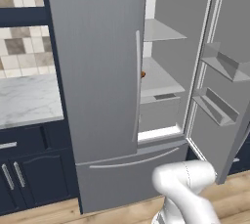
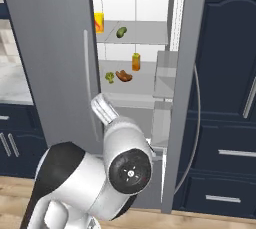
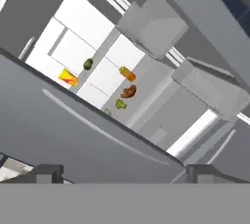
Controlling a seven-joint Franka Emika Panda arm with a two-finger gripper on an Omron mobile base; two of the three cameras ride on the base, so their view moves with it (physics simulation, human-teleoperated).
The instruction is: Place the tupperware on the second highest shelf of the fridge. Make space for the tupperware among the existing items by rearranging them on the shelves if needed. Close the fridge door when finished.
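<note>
- Grey fridge (image 2: 55, 73) is shown with its right door swung open and its left door shut; the interior is exposed beyond the fingers.
- Gripper (image 3: 122, 171) is seen in the hand view with its two fingertips (image 3: 46, 171) spread wide apart, nothing between them; it is judged empty and held back from the opening, well apart from every shelf.
- Yellow cup (image 2: 99, 23) and dark cucumber (image 2: 121, 32) are seen on an upper shelf, far ahead of the fingers.
- Orange bottle (image 2: 135, 62), sausage in bun (image 2: 124, 76) and green vegetable piece (image 2: 109, 77) are seen on the broad light-grey shelf (image 2: 147, 85) below, taken to be the second highest shelf.
- Tupperware cannot be located in these views; its position cannot be told.
- Progress is judged early: the door is opened, but the tupperware is not yet fetched or placed.
- Bare shelf area is seen beside the three items, so rearrangement may not be needed; closing of the door remains.
</note>
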